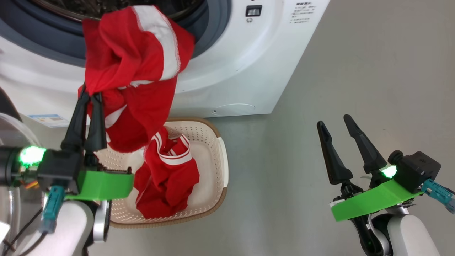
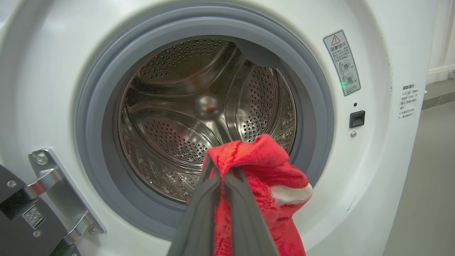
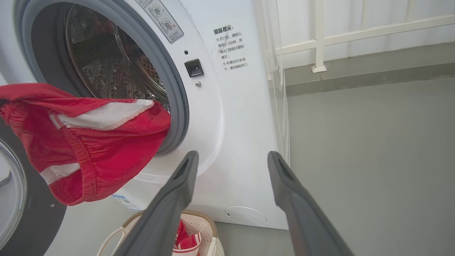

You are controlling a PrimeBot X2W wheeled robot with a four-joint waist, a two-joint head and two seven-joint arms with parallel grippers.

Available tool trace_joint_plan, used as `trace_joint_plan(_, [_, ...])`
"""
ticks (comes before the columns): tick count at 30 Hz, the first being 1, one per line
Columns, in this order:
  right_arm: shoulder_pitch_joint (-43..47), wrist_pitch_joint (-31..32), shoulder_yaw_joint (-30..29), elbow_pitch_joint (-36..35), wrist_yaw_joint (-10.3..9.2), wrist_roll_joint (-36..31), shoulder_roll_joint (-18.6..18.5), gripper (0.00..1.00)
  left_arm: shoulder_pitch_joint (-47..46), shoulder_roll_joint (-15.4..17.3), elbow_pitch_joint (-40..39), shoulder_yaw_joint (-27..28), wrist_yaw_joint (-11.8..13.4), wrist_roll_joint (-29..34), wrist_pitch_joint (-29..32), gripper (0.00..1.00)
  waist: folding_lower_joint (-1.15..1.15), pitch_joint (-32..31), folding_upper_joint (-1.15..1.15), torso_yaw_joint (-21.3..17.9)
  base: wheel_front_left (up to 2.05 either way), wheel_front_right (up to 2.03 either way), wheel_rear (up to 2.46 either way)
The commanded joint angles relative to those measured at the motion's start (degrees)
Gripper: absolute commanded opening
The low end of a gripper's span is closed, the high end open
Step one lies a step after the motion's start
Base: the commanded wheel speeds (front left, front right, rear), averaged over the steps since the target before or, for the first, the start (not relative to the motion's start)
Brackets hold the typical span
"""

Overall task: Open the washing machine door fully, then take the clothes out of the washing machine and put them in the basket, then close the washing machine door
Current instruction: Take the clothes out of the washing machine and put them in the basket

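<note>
So, the clothes point(image 1: 131, 53): one red piece with white stripes is pinched in our left jaws, which are squeezed tight on a fold of it. In the head view the bulk of it bunches up at 12 to 1 o'clock from the pinch, right in front of the mouth of the washing machine point(image 1: 249, 71). The rest droops toward 5 o'clock over the basket point(image 1: 221, 156). A second red piece point(image 1: 167, 181) lies inside the basket, and we can't tell if the hanging hem touches it.

Our right jaws sit way over at 4 o'clock, spread wide and gripping nothing. They're over the grey floor point(image 1: 355, 89), well apart from the clothes.

In the right wrist view the washing machine door point(image 3: 39, 220) stands open at 8 o'clock, cut off by the frame edge. The basket's left end hides behind the green bracket point(image 1: 101, 185) on our left arm. In the left wrist view the cloth covers the lower right edge of the drum point(image 2: 199, 113).
</note>
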Motion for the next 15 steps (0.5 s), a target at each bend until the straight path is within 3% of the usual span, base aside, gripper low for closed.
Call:
trace_joint_plan(1, [0.8, 0.3, 1.0, -1.8, 0.09, -0.5, 0.0, 1.0, 0.0, 2.3, -2.1, 2.2, 0.9, 0.8, -0.1, 0.0, 0.0, -0.3, 0.0, 0.4, 0.0, 0.0, 0.0])
trace_joint_plan(15, [2.1, 1.4, 0.9, -3.0, 0.09, -1.1, 0.0, 1.0, 7.1, 6.1, -14.3, 3.5, 6.3, 3.9, 1.6, 0.0, 0.0, -1.3, 0.0, 3.5, 0.0, 0.0, 0.0])
